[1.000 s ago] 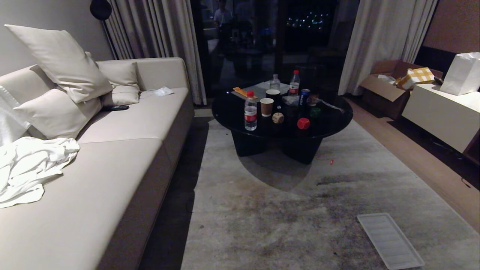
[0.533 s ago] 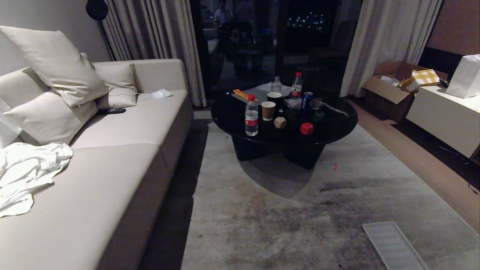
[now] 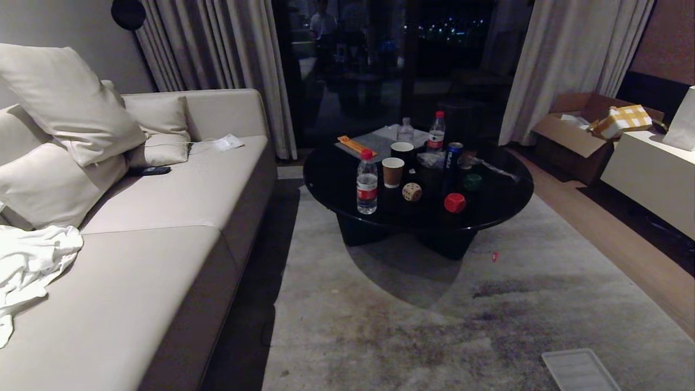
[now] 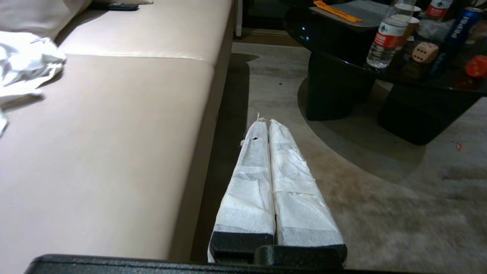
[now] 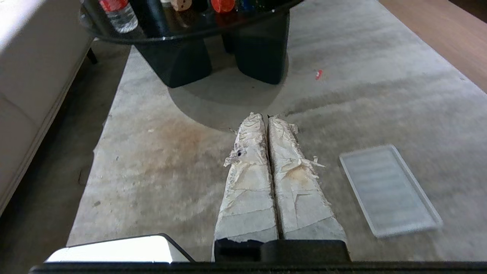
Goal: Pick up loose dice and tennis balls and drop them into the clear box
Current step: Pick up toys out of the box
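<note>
Pincers [image 4: 266,121] [image 5: 265,116] closed; green die [image 3: 472,181] dim

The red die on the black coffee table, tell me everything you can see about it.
The red die is a cube with rounded corners. It sits on the glossy round black table near the front edge, apart from the beige die to its left. Nothing touches it but the tabletop. Its pips are too small to read.

A water bottle [image 3: 367,182] and paper cup [image 3: 392,172] stand near the round black tabletop's [image 3: 336,179] left edge. White cloth [image 3: 30,266] lies on the sofa [image 3: 179,201]; a ribbed lid [image 3: 578,371] lies on the rug [image 3: 391,326].
</note>
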You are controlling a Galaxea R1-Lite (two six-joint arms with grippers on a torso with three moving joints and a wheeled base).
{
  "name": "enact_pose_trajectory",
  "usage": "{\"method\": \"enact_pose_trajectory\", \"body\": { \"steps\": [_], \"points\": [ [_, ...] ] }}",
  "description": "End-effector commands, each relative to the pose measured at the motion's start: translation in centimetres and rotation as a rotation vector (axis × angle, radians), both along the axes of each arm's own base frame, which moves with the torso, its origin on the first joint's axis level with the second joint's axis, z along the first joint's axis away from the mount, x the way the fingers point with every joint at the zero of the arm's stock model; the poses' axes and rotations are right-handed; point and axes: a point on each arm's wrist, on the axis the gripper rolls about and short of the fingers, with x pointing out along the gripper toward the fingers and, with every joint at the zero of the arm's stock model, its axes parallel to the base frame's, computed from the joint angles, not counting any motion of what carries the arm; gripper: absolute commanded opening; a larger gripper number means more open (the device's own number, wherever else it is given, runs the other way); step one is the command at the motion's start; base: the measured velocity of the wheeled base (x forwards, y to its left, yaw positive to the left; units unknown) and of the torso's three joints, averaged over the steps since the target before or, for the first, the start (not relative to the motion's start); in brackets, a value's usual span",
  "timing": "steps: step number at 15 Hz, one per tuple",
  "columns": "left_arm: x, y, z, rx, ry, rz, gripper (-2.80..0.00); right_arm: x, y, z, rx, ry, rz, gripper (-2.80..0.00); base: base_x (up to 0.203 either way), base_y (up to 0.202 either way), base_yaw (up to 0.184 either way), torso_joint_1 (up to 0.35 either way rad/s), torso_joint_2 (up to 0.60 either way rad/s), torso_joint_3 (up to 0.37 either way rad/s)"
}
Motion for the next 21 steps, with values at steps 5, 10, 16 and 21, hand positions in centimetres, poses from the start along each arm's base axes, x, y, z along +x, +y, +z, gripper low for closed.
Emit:
{"method": "enact_pose_trajectory", "body": {
  "steps": [5, 10, 16, 21],
  "points": [
    [0.02, 0.0, -0.04, 0.0, 0.003, 0.001, -2.8, 0.01, 0.0, -0.01, 0.001, 0.003, 0.0, -2.8, 0.182, 0.0, 0.0, 0.001, 0.0, 0.004],
    [0.02, 0.0, -0.04, 0.0, 0.003, -0.001, -2.8, 0.01, 0.0, -0.01, 0.001, 0.003, 0.0, -2.8, 0.182, 0.0, 0.0, 0.002, 0.01, 0.002],
    [0.02, 0.0, -0.04, 0.0, 0.003, -0.001, -2.8, 0.01, 0.0, -0.01, 0.001, 0.003, 0.0, -2.8, 0.184, 0.0, 0.0, 0.004, 0.0, 0.004],
    [0.02, 0.0, -0.04, 0.0, 0.003, 0.001, -2.8, 0.01, 0.0, -0.01, 0.001, 0.003, 0.0, -2.8, 0.18, 0.0, 0.0, 0.001, 0.0, 0.002]
  ]
}}
